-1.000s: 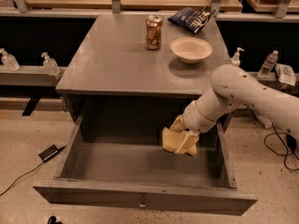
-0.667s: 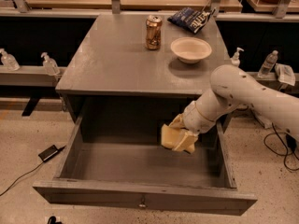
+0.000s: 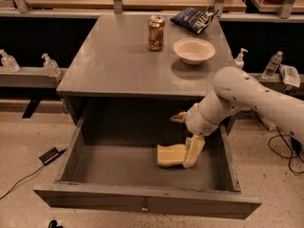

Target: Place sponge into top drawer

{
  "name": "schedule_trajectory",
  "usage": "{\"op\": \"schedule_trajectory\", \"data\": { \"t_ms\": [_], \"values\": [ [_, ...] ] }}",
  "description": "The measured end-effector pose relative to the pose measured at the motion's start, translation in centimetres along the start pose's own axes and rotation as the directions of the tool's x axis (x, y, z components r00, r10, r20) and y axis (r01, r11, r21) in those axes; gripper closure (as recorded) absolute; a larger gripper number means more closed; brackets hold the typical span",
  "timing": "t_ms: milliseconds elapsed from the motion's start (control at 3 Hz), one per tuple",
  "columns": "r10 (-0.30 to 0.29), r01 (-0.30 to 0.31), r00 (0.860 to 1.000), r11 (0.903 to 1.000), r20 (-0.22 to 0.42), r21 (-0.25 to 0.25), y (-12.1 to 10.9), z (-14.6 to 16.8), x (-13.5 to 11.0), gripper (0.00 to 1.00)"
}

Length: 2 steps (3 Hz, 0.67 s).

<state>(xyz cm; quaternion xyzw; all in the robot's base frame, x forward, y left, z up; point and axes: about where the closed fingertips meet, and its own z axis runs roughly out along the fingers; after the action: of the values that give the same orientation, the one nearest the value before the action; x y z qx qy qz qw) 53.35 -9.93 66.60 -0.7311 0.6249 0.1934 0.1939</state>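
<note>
now | top drawer [image 3: 104, 196] open, sponge [image 3: 170, 155] lying inside | fingers [image 3: 194, 150] apart in drawer, one against sponge

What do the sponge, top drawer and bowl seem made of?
Sponge: soft foam, matte pale yellow, edges pinched.
Top drawer: probably painted wood, dull grey.
Bowl: perhaps ceramic or plastic, smooth cream.
The pincer is inside the drawer, beside the sponge.

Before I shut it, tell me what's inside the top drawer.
The sponge lies on the top drawer's floor, right of centre. The gripper reaches in beside it, jaws open. Floor behind the front panel is hidden.
</note>
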Motion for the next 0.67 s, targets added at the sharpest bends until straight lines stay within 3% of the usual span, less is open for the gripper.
{"op": "schedule_trajectory", "data": {
  "t_ms": [667],
  "values": [
    [0.018, -0.018, 1.000, 0.9998, -0.026, 0.000, 0.9, -2.0, 0.7, 0.00]
  ]
}}
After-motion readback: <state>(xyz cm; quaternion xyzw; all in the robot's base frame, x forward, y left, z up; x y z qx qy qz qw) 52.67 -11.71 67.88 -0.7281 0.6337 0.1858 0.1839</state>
